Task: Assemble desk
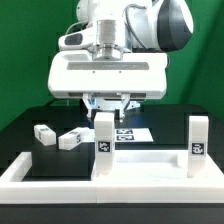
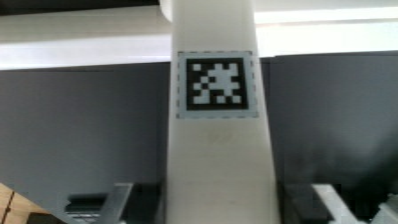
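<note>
The white tabletop panel [image 1: 150,165] lies flat at the front. Two white leg blocks with tags stand upright on it, one near the middle [image 1: 105,138] and one at the exterior view's right [image 1: 197,138]. Two more leg blocks [image 1: 44,132] [image 1: 72,139] lie loose on the black table at the exterior view's left. My gripper [image 1: 107,106] hangs just above the middle leg. In the wrist view the tagged leg [image 2: 215,85] runs between my fingers [image 2: 128,200], with a dark finger pad against it on each side. The gripper [image 2: 237,205] is closed on it.
The low white border wall [image 1: 25,172] runs along the front and sides. The marker board [image 1: 133,132] lies flat behind the middle leg. A green backdrop stands behind the arm.
</note>
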{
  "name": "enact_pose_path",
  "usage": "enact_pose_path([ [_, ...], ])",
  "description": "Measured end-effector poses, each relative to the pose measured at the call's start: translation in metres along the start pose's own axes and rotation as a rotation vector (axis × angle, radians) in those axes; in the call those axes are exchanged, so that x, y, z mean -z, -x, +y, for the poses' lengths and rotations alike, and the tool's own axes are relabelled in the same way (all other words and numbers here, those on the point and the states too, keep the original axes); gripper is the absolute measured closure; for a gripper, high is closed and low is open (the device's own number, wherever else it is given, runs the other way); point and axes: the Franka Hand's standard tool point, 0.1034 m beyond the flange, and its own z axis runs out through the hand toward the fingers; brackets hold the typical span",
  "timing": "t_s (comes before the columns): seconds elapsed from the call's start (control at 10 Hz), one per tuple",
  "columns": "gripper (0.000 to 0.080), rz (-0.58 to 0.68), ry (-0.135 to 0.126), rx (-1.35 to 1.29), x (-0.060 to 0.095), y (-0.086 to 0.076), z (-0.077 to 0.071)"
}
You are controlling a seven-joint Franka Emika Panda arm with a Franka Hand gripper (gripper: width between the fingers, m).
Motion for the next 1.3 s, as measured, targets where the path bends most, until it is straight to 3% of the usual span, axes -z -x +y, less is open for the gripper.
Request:
enact_pose_path([
  [0.2,0.0508,-0.001,0.0,0.0,0.0,0.0,0.0],
  [0.3,0.0317,-0.001,0.0,0.0,0.0,0.0,0.0],
  [0.4,0.0187,-0.001,0.0,0.0,0.0,0.001,0.0],
  [0.9,0.0151,-0.001,0.0,0.0,0.0,0.001,0.0],
  [1.0,0.015,-0.023,-0.011,-0.003,-0.001,0.002,0.0],
  [1.1,0.015,-0.127,-0.078,-0.032,0.003,0.001,-0.006],
  [1.2,0.015,-0.205,-0.134,-0.046,0.013,-0.012,-0.01],
  [1.3,0.015,-0.248,-0.161,-0.042,0.016,-0.018,-0.013],
])
